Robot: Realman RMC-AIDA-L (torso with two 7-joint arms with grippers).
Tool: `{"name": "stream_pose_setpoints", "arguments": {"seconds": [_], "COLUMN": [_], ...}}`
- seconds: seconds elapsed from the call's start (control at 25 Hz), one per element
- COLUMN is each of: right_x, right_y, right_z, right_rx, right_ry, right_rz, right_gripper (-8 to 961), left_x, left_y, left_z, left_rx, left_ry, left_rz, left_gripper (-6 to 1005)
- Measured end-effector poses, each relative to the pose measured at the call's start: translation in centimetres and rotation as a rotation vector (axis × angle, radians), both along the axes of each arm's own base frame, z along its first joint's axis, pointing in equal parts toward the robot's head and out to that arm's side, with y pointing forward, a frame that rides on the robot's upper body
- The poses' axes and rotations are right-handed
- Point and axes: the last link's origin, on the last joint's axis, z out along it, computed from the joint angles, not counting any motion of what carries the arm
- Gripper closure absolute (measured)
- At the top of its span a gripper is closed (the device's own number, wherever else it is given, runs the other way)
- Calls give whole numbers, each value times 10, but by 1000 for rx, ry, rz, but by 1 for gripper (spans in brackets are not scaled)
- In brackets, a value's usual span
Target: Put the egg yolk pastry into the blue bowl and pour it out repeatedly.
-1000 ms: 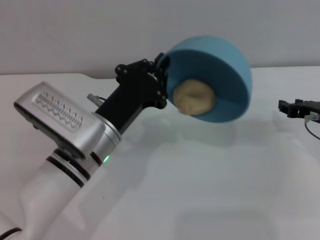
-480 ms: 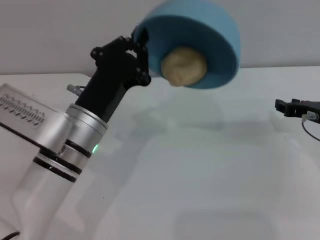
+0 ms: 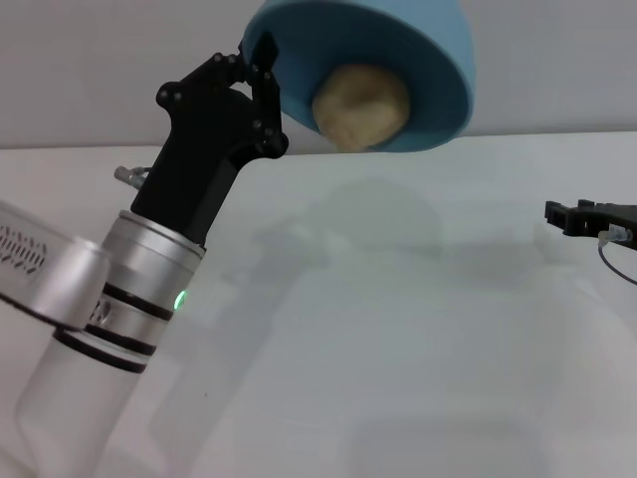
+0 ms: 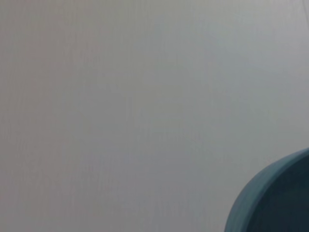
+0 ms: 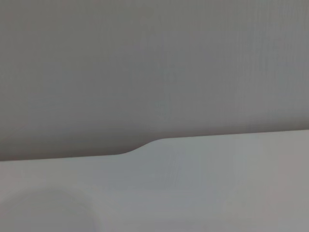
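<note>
counter [image 3: 398, 329]: white, wide bare surface from the near edge to the far edge where it meets the grey wall
left arm: reaches up from the near-left corner, wrist lifted high above the counter's far-left part
blue bowl [image 3: 418, 60]: held in the air above the far edge, tipped on its side, mouth facing the camera and slightly down; its rim also shows in the left wrist view [image 4: 270, 203]
left gripper [image 3: 261, 75]: closed on the bowl's left rim
right gripper [image 3: 587, 216]: low near the right edge, well apart from the bowl; cannot tell how far its fingers are parted
egg yolk pastry [image 3: 360, 105]: inside the tilted bowl, against its lower wall
</note>
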Motion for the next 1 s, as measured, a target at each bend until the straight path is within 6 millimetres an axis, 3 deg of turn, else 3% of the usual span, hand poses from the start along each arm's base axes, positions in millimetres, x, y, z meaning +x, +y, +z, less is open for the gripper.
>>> {"name": "stream_pose_setpoints", "arguments": {"seconds": [0.76, 1.0], "right_x": [-5, -6], "right_y": [3, 4], "right_z": [-1, -1], "right_rx": [-5, -5], "right_ry": [-6, -7], "right_rz": [17, 20], "right_gripper": [547, 547], "left_x": [19, 23], "left_y": [-5, 14], "left_z": [11, 2], "left_rx": [-13, -75], "left_ry": [-175, -149], "left_rz": [-100, -60], "left_gripper": [999, 998]}}
